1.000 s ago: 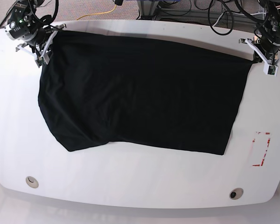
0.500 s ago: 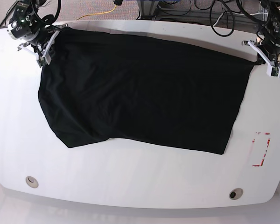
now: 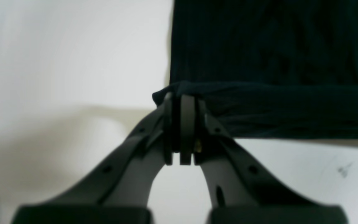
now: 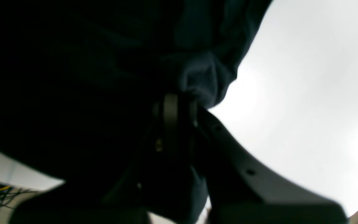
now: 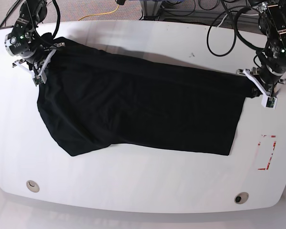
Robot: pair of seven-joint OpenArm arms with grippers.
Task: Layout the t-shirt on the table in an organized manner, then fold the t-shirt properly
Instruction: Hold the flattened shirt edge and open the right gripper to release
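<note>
The black t-shirt (image 5: 138, 107) lies spread across the white table (image 5: 148, 186), with its near edge sagging at the lower left. My left gripper (image 5: 253, 89), at the base view's right, is shut on the shirt's far right corner. The left wrist view shows its fingers (image 3: 186, 118) pinching a bunched corner of the t-shirt (image 3: 275, 62) well above the table (image 3: 73, 62). My right gripper (image 5: 44, 67), at the base view's left, is shut on the far left corner. In the right wrist view the t-shirt (image 4: 73, 77) hides most of that gripper (image 4: 176, 102); the table (image 4: 306, 93) shows beside it.
A red dashed rectangle (image 5: 267, 151) marks the table's right side. Two round grommets (image 5: 32, 185) (image 5: 240, 197) sit near the front edge. Black cables (image 5: 224, 24) loop behind the far edge beside the arm bases.
Both grippers have drawn the shirt's far edge toward the front of the table. The left gripper came furthest, forward and inward; the right gripper moved only slightly.
</note>
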